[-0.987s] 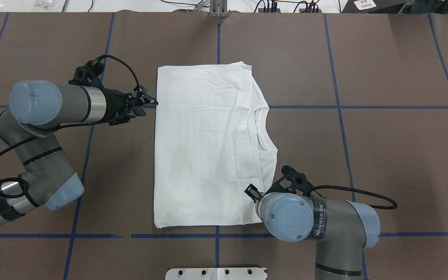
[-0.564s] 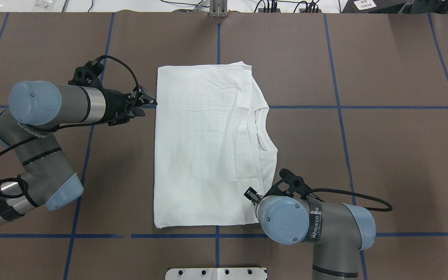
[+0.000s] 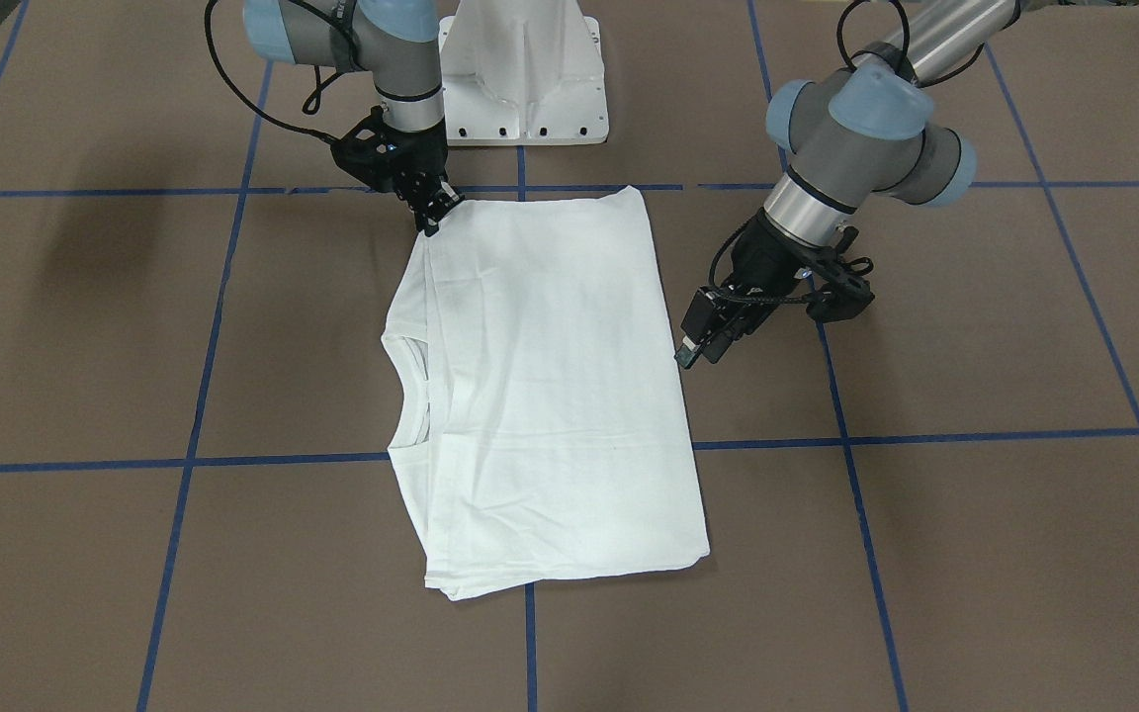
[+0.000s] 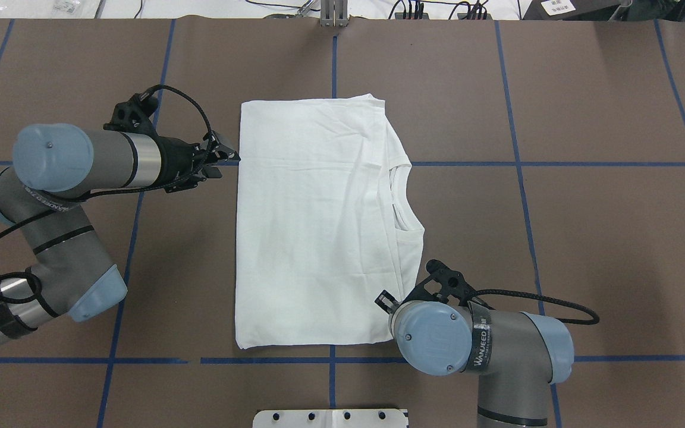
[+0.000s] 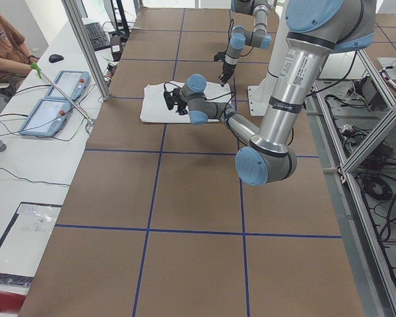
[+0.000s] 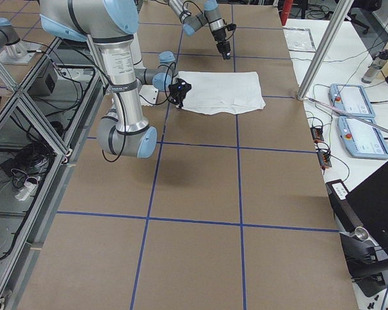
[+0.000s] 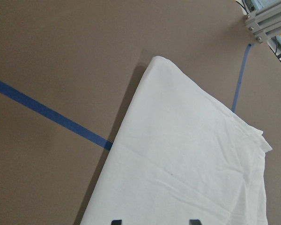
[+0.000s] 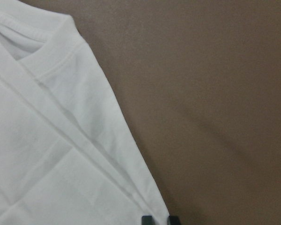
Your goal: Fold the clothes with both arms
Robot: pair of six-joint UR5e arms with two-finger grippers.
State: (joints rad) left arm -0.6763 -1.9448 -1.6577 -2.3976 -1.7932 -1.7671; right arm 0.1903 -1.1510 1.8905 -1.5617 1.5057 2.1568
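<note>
Pinching the white T-shirt (image 3: pixel 550 396) at its collar-side corner, the right gripper (image 3: pixel 430 220) points steeply down. Its fingertips (image 8: pixel 146 220) are drawn in until only a sliver of space shows between them, and the shirt's folded edge runs straight into that sliver. Above it the right arm (image 4: pixel 479 342) bends up and away from the shirt. The left gripper (image 4: pixel 228 156) sits just beside the shirt's opposite edge, the one away from the collar (image 3: pixel 409 396), level with the blue tape line (image 4: pixel 515 163) that passes under the shirt. Its fingertips (image 7: pixel 115 221) stand wide apart with nothing between them, aimed across the cloth. The left arm (image 4: pixel 81 157) stretches out from that side. The shirt itself lies flat on the brown table (image 4: pixel 586 238) as a neat rectangle with the sleeves tucked out of sight. Light creases cross its top layer, and the ribbed collar opening faces outward at the middle of one long edge. Stacked layers show along that edge. The white pedestal base (image 3: pixel 522 69) stands just past the shirt's pinched end. A person (image 5: pixel 3 46) sits at a side bench well beyond the shirt's other end.
</note>
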